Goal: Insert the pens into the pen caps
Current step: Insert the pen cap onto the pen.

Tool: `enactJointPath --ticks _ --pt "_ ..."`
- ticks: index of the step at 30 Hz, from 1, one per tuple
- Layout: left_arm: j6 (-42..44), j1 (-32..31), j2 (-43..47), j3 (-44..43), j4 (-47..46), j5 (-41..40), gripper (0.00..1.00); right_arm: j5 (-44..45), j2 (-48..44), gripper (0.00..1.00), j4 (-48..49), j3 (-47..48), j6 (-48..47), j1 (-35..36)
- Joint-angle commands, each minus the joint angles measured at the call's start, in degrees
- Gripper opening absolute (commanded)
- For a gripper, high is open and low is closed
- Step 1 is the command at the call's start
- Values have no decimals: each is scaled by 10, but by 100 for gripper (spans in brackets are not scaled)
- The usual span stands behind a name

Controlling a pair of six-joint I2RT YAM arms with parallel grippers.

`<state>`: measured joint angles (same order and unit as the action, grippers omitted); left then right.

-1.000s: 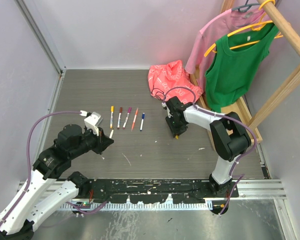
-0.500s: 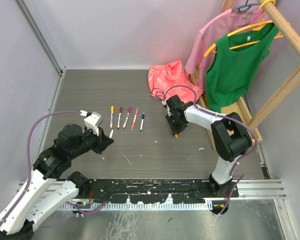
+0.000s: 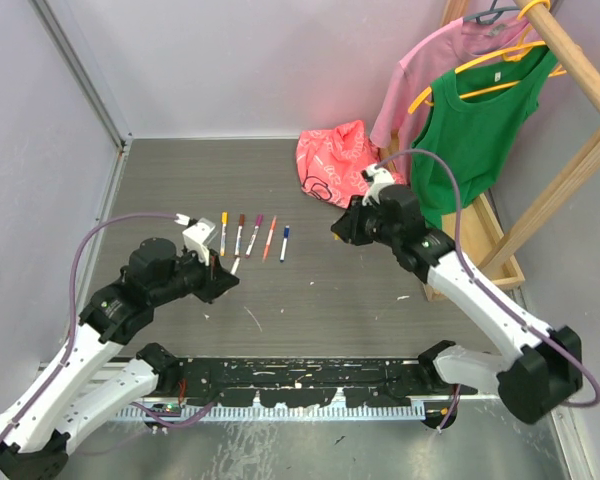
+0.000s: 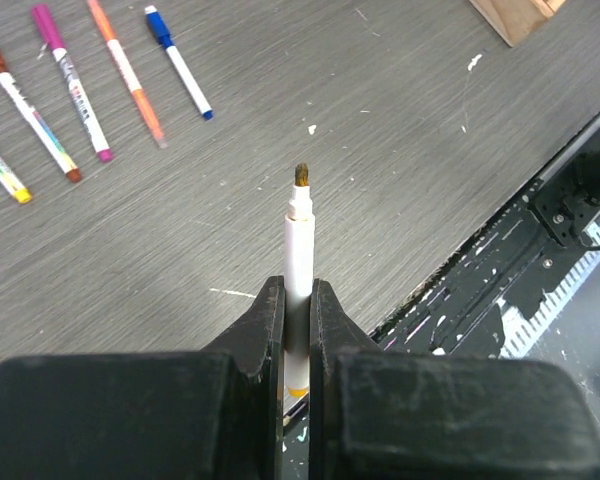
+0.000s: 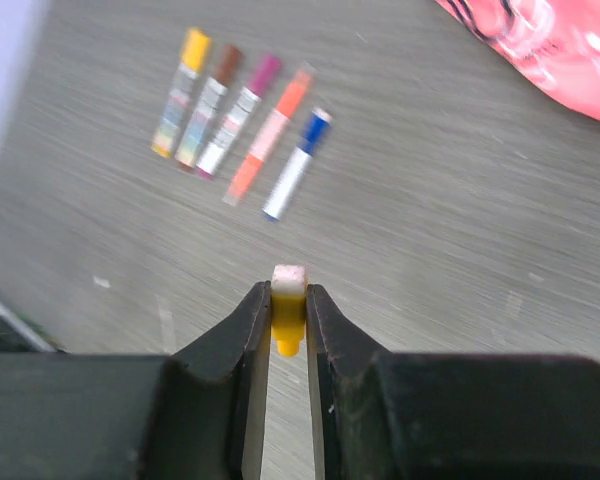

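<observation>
Work surface [image 3: 310, 300]: grey wood-grain board, scuffed, white flecks scattered. Back wall [image 3: 260, 60] and left wall [image 3: 30, 150]: plain pale lilac-grey panels, joined by slanting metal corner strip [image 3: 80, 70]. Right side: light wooden garment rack [image 3: 570, 178], base resting at table's right edge. On rack: pink shirt [image 3: 420, 70], green tank top [image 3: 470, 140], on grey-blue and yellow hangers [image 3: 500, 55] respectively. Crumpled red-pink plastic bag [image 3: 340, 160] on surface near rack foot. Near edge: black mounting rail [image 3: 300, 375], paint-chipped, on brushed metal plate [image 3: 360, 445]. Lighting even, diffuse.
</observation>
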<state>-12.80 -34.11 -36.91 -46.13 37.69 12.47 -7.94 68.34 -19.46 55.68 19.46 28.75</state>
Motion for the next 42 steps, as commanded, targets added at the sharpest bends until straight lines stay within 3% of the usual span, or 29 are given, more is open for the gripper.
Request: enactJointPath --ticks 1,7,12,19,24,42 --pt "-5 2 -24 -35 -75 52 0 -70 -80 0 213 -78 168 1" --pt "-44 1 -57 -47 -138 79 0 -67 -132 0 373 -150 265 22" --pt "-113 -14 -81 -51 -191 84 0 12 -167 0 454 -184 274 88" --pt "-118 -204 -96 -44 -234 -85 0 128 -216 0 566 -243 276 193" --pt "-132 -260 -106 -24 -279 -123 0 161 -241 0 597 -265 272 231" --pt "-106 -264 -122 -31 -279 -113 0 144 -216 0 596 -263 267 249"
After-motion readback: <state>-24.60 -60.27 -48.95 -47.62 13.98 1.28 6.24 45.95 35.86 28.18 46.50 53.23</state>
